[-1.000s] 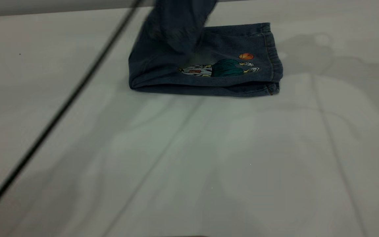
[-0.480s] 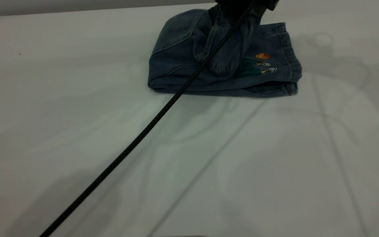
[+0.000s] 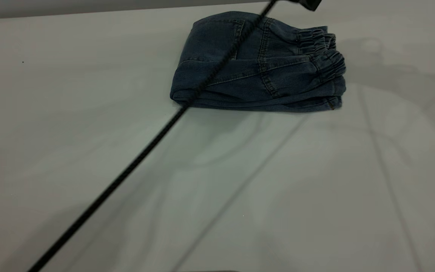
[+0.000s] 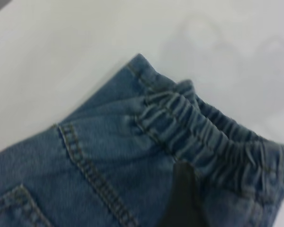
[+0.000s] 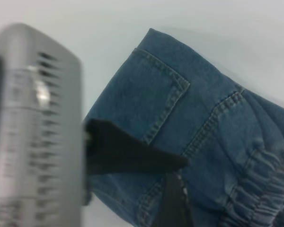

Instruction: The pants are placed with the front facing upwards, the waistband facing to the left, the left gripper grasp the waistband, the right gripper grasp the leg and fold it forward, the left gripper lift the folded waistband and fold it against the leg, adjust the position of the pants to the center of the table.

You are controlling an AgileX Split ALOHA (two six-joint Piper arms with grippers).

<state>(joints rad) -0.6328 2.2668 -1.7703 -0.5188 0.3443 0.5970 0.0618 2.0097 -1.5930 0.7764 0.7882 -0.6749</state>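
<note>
Pants (image 3: 255, 71) lie folded (long axis left-right), waistband (image 3: 325, 60) pointing right.

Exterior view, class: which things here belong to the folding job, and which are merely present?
Belonging to the job:
- pants, folded
- waistband, lying on top at the right end
- table

Merely present:
- black cable slanting across the view
- no loose objects visible

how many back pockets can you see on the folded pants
1. A stitched patch pocket shows on the top face of the folded pants, on the half away from the waistband. Any other pocket could be hidden inside the fold.
</note>
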